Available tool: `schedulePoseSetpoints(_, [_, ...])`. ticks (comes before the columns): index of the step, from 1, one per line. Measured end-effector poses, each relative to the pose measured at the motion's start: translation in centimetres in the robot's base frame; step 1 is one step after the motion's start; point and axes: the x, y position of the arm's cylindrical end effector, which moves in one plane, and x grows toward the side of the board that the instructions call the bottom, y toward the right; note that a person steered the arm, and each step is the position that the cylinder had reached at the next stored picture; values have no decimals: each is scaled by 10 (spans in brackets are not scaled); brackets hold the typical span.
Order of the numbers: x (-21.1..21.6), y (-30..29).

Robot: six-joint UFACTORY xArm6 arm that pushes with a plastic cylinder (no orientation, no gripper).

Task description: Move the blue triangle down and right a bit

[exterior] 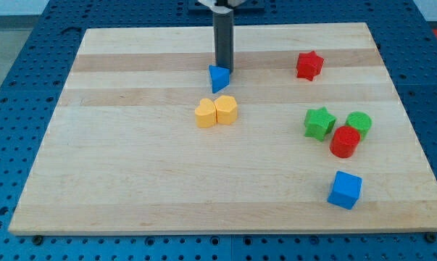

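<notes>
Just above the yellow pair [217, 111] sits the blue triangle [218, 78], my tip [224, 69] touching its upper right edge, up the bench [131, 167]; no jaws here, only rod.

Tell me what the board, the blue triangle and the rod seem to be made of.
Board: looks like pale wood, matte, with lengthwise grain and plank bands. Blue triangle: probably plastic or painted wood; solid even colour, soft sheen, no grain showing. Rod: dark, smooth, likely metal or plastic; my tip sits right behind the triangle, at its top edge.
</notes>
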Motion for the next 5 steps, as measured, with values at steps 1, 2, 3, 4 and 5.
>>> schedulePoseSetpoints(1, [19, -1])
schedulePoseSetpoints(2, [38, -42])
schedulePoseSetpoints(3, [51, -74])
schedulePoseSetpoints(4, [38, -49])
schedulePoseSetpoints(5, [36, -13])
